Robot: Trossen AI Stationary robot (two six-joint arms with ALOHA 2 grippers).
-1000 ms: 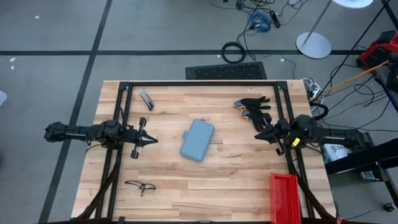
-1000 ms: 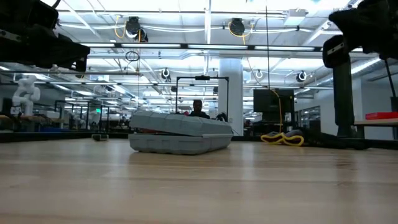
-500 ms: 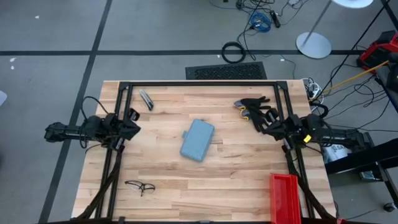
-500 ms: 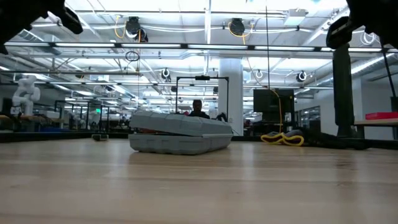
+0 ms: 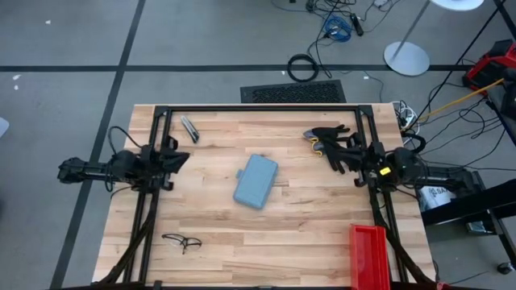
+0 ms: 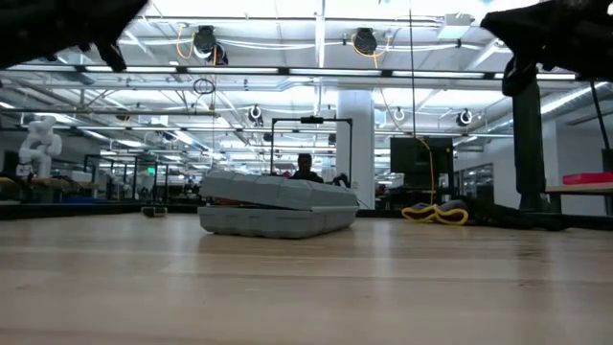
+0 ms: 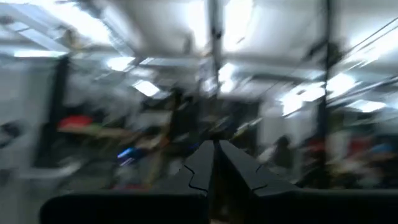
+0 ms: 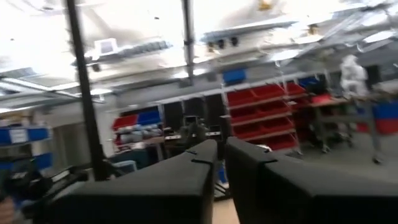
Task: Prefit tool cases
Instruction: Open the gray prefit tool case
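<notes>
The blue-grey tool case (image 5: 256, 180) lies slightly ajar and flat on the wooden table (image 5: 306, 217), near its middle; the low view shows it from the side (image 6: 278, 206). My left gripper (image 5: 182, 156) hovers over the table's left side, well clear of the case, and is tipped upward toward the room (image 7: 214, 148). Its fingers are shut with nothing between them. My right gripper (image 5: 334, 158) hovers over the right side, also tipped upward (image 8: 221, 149). Only a thin slit shows between its fingers, which hold nothing.
Black-and-yellow gloves (image 5: 329, 138) lie at the far right, just beyond my right gripper. A red bin (image 5: 368, 256) stands at the near right corner. Safety glasses (image 5: 183, 241) lie near left and a small metal tool (image 5: 190, 129) far left. A person (image 6: 305, 169) shows behind the table.
My left gripper has drawn back toward the table's left edge, risen and tipped from pointing across the table to pointing up. My right gripper has turned and tipped upward too, close to the gloves. The case has not moved.
</notes>
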